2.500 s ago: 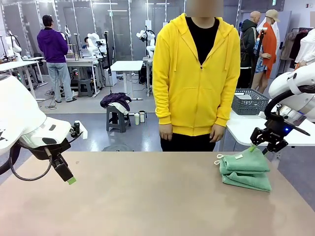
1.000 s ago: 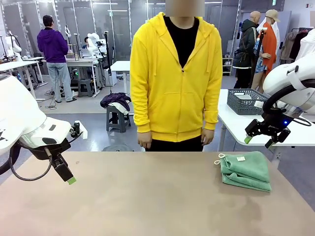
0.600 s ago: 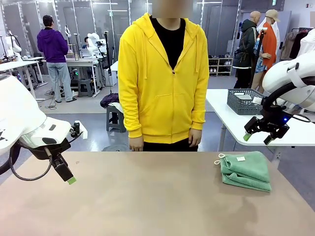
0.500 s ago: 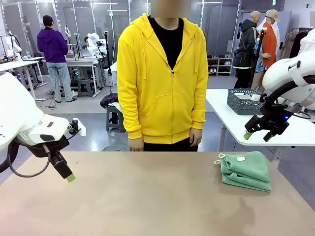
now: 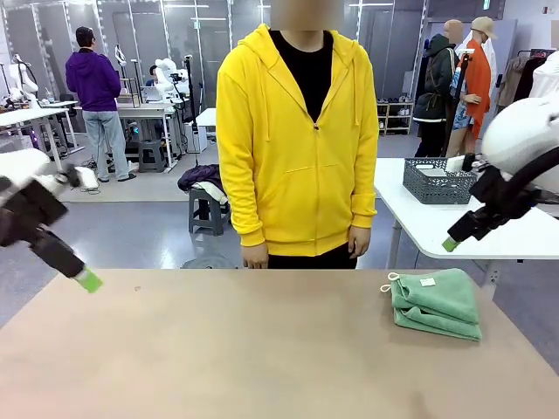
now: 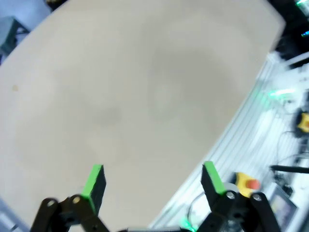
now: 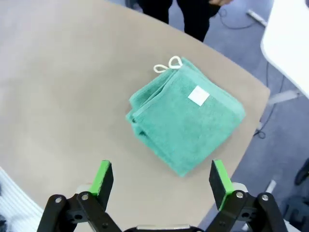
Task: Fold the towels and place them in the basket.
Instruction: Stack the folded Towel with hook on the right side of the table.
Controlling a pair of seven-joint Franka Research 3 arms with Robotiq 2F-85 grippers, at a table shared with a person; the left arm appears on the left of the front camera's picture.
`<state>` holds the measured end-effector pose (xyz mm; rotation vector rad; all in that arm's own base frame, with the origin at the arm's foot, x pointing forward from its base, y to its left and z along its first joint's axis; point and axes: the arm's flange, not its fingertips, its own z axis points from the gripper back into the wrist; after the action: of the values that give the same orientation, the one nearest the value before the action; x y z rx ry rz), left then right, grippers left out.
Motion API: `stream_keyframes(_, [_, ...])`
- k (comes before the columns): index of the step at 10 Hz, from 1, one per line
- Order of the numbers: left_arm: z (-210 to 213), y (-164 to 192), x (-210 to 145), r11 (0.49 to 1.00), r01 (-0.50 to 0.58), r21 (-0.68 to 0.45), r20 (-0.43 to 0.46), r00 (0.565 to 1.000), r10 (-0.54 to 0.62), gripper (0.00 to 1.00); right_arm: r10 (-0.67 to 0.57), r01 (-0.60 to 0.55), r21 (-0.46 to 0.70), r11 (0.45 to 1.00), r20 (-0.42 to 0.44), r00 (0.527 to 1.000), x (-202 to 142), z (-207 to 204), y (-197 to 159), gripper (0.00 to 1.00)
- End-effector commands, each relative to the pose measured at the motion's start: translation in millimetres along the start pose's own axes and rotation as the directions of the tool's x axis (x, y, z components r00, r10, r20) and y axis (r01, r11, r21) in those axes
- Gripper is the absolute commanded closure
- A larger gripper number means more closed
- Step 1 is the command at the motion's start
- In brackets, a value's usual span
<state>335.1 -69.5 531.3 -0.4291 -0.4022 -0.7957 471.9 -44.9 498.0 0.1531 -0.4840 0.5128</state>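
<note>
Folded mint-green towels (image 5: 434, 303) lie stacked at the table's right side, white tag and cord loop facing the person. The right wrist view looks down on the towels (image 7: 186, 118) from well above. My right gripper (image 5: 452, 243) hangs high over the table's right edge, above the stack and clear of it, jaws open and empty (image 7: 161, 176). At the far left my left gripper (image 5: 86, 278) hovers above the table edge, open with nothing between its fingers (image 6: 153, 174), over bare tabletop. The dark grey basket (image 5: 439, 180) stands on a white side table behind the right arm.
A person in a yellow hoodie (image 5: 297, 148) stands at the far edge, hands hanging by the tabletop (image 5: 262, 349). The white side table (image 5: 419, 223) lies beyond the right corner. Below the table's near edge sit cables and a red button (image 6: 247, 183).
Both arms have pulled back and up: the left gripper swung left and higher, the right gripper rose and tilted away from the towels. The person shifted slightly right. The towels lie unmoved.
</note>
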Motion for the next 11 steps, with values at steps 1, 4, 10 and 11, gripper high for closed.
stream_keyframes(1, [52, 0, -29, 0.983, -0.08, -0.166, 0.115, 0.988, 0.1, 0.0, -0.046, 0.041, 0.09, 0.995, 0.058, 0.997, -29, 28, -1, 0.0])
stream_keyframes(4, [102, 11, -68, 0.956, -0.1, -0.275, 0.27, 0.946, 0.177, 0.0, -0.086, 0.059, 0.244, 0.968, 0.104, 0.991, -47, 46, -3, 0.0])
stream_keyframes(10, [102, 6, -63, 0.966, -0.103, -0.238, 0.244, 0.956, 0.162, 0.0, -0.088, 0.072, 0.187, 0.98, 0.081, 0.993, -46, 52, 2, 0.0])
stream_keyframes(11, [102, 6, -63, 0.966, -0.103, -0.238, 0.244, 0.956, 0.162, 0.0, -0.088, 0.072, 0.187, 0.98, 0.081, 0.993, -46, 52, 2, 0.0])
